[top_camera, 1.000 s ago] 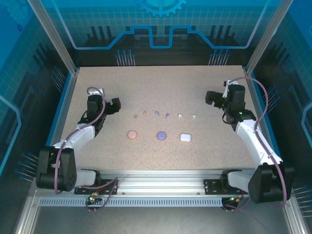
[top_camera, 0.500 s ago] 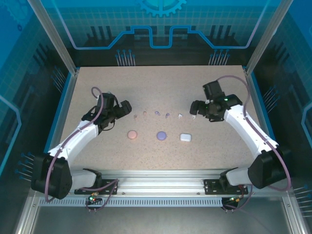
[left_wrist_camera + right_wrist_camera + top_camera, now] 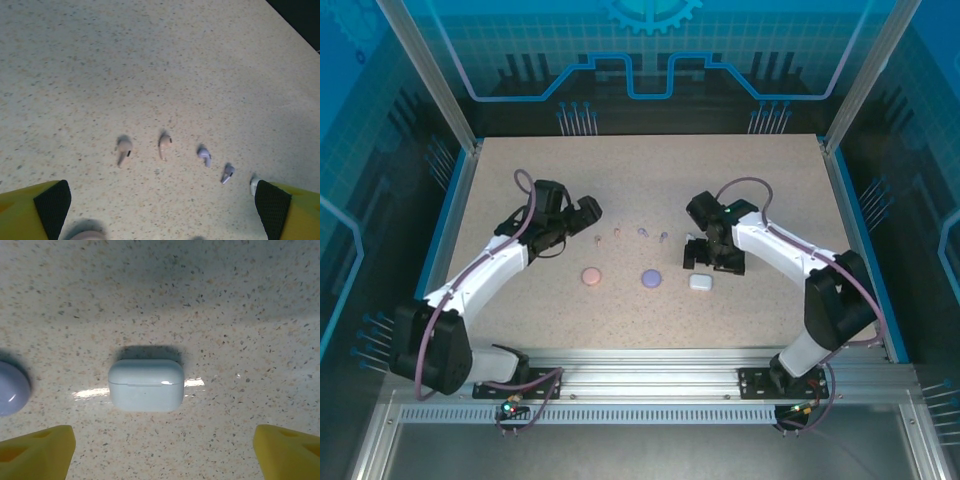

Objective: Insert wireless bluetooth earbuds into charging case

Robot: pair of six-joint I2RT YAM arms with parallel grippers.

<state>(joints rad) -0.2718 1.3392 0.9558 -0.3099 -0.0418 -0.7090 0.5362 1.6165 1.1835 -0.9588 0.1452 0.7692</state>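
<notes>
Top external view: a white case [image 3: 700, 282] is seen on the worktop [image 3: 650, 170], with a purple case [image 3: 651, 278] and a pink case [image 3: 591, 275] to its left. The earbuds [image 3: 642, 232] are laid in a row just beyond the white case, leftward. The right gripper [image 3: 708, 262] is held wide open and empty over the white case. The left gripper [image 3: 590, 215] is spread fully, empty, well left of it.

Both arms reach inward, left gripper [image 3: 162, 204] and right gripper [image 3: 165, 447] gaping wide, apparently tilted downward
</notes>
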